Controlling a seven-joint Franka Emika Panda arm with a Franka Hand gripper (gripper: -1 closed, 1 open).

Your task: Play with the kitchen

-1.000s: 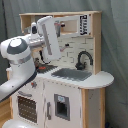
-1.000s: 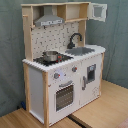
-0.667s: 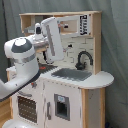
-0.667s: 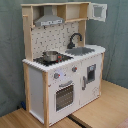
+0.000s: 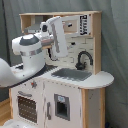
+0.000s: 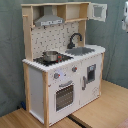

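In the second exterior view, the kitchen (image 6: pixel 62 70) stands on a wooden floor (image 6: pixel 105 107): smooth white panels framed in pale wood, boxy and upright. Nearest is one oven door (image 6: pixel 64 95) with a dark slatted window, and two small knobs (image 6: pixel 56 76) sit above it. On the counter behind rest one round steel pot (image 6: pixel 50 55) on the black stovetop, one rectangular grey sink (image 6: pixel 81 50) and one curved black faucet (image 6: pixel 75 39). A grey hood (image 6: pixel 49 19) hangs higher up.

In the first exterior view, the glossy white robot arm (image 5: pixel 35 52) rises at the kitchen's left, above the counter. Its fingers are released.
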